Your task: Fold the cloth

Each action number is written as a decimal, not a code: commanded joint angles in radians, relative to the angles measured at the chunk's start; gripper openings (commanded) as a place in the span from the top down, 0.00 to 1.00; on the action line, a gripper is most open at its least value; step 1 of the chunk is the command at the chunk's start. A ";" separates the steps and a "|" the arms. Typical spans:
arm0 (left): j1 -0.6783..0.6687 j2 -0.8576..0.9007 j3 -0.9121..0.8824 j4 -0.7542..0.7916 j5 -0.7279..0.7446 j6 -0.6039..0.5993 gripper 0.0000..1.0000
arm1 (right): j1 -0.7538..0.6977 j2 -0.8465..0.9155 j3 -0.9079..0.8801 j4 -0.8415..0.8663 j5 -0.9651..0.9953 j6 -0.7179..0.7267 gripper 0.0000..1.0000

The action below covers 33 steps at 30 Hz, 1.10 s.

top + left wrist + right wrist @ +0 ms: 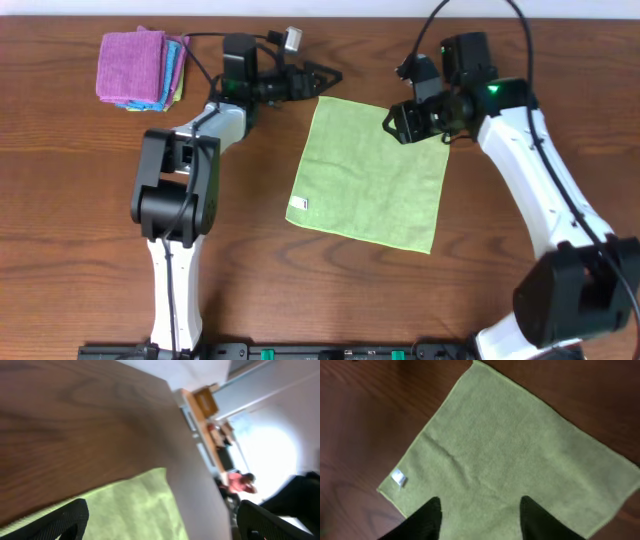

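Lying flat mid-counter, the cloth (370,175) is unfolded; left gripper (325,82) and right gripper (392,125) hang by its far edge, jaws spread wide, holding nothing.

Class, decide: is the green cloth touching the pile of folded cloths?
Apart. The overhead view shows bare table between the green cloth and the pile of folded cloths.
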 commanded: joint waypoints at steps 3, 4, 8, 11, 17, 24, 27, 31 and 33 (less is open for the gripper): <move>-0.061 -0.010 0.040 -0.018 -0.245 0.188 0.04 | -0.005 -0.006 0.010 -0.041 -0.006 -0.014 0.48; -0.069 -0.012 0.058 -0.044 -0.272 0.226 0.04 | -0.005 -0.006 0.010 -0.045 -0.006 -0.014 0.48; -0.090 -0.022 0.195 -0.337 -0.364 0.406 0.04 | -0.019 -0.006 0.011 -0.062 -0.006 -0.014 0.55; -0.117 -0.051 0.317 -0.689 -0.554 0.601 0.04 | -0.056 -0.011 0.011 -0.086 -0.006 -0.014 0.65; -0.171 -0.158 0.414 -1.147 -0.906 0.697 0.04 | -0.195 -0.017 0.005 -0.125 -0.078 -0.026 0.69; -0.170 -0.237 0.414 -1.556 -0.735 0.721 0.04 | -0.320 -0.019 -0.141 -0.127 -0.270 -0.064 0.58; -0.170 -0.259 0.413 -1.683 -0.734 0.754 0.03 | -0.322 -0.028 -0.217 -0.159 -0.292 -0.101 0.53; -0.167 -0.288 0.360 -1.806 -0.731 0.835 0.09 | -0.325 -0.105 -0.316 -0.232 -0.288 -0.157 0.50; -0.162 -0.309 0.293 -1.825 -0.726 0.846 0.09 | -0.336 -0.178 -0.378 -0.233 -0.285 -0.156 0.47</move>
